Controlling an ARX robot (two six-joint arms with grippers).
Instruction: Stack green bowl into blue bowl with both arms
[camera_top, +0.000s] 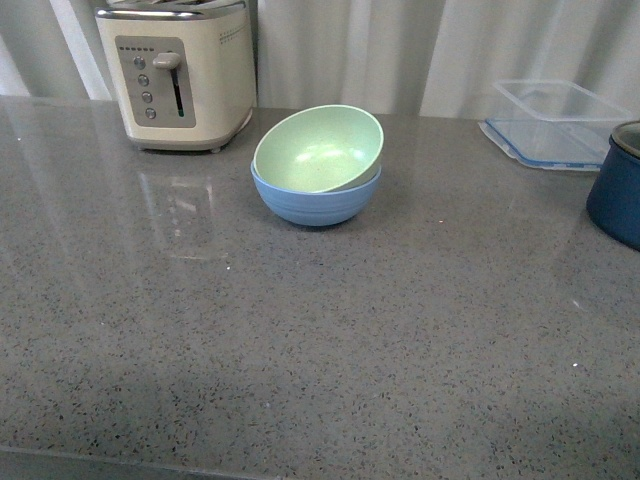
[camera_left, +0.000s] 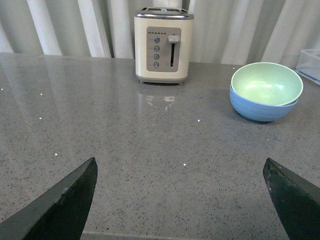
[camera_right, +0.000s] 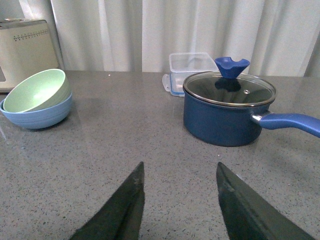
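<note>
The pale green bowl (camera_top: 322, 148) sits tilted inside the light blue bowl (camera_top: 315, 203) on the grey countertop, near the back middle. Both also show in the left wrist view, green bowl (camera_left: 266, 83) in blue bowl (camera_left: 260, 108), and in the right wrist view, green bowl (camera_right: 36, 90) in blue bowl (camera_right: 39, 116). Neither arm shows in the front view. My left gripper (camera_left: 180, 165) is open and empty, low over the counter, well short of the bowls. My right gripper (camera_right: 180, 167) is open and empty, apart from the bowls.
A cream toaster (camera_top: 180, 70) stands at the back left, next to the bowls. A dark navy pot (camera_right: 225, 112) with glass lid and long handle stands at the right. A clear plastic container (camera_top: 555, 120) lies behind it. Curtains hang behind the counter.
</note>
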